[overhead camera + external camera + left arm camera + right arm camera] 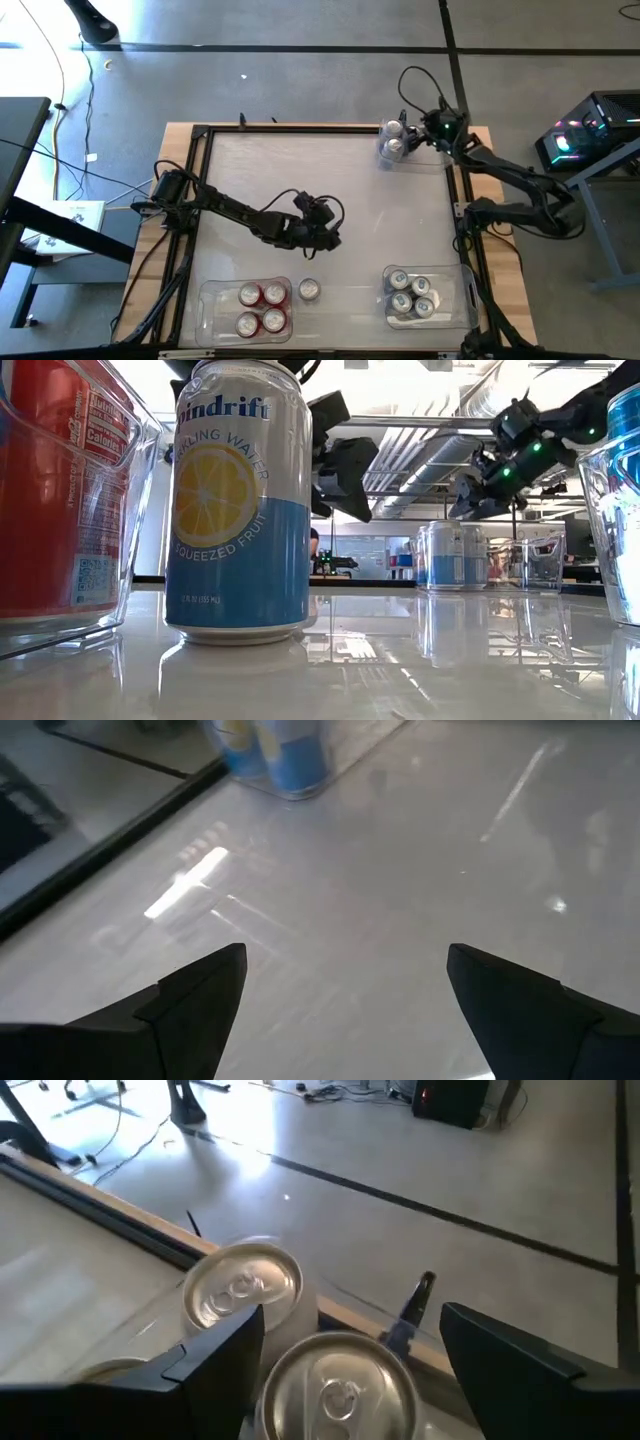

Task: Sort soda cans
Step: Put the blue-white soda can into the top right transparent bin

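Two cans (340, 1380) partly hidden behind right fingers (215, 1355).

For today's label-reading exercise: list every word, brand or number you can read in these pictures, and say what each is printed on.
"indrift" (first letters cut off), "LING WATER", "SQUEEZED FRUIT": on the blue-and-white lemon can standing on the table, low view.
"Calorie": on the red can in the clear bin; its other print is too small to read.
Small print at the lemon can's foot: unreadable.
Other views: no readable text.
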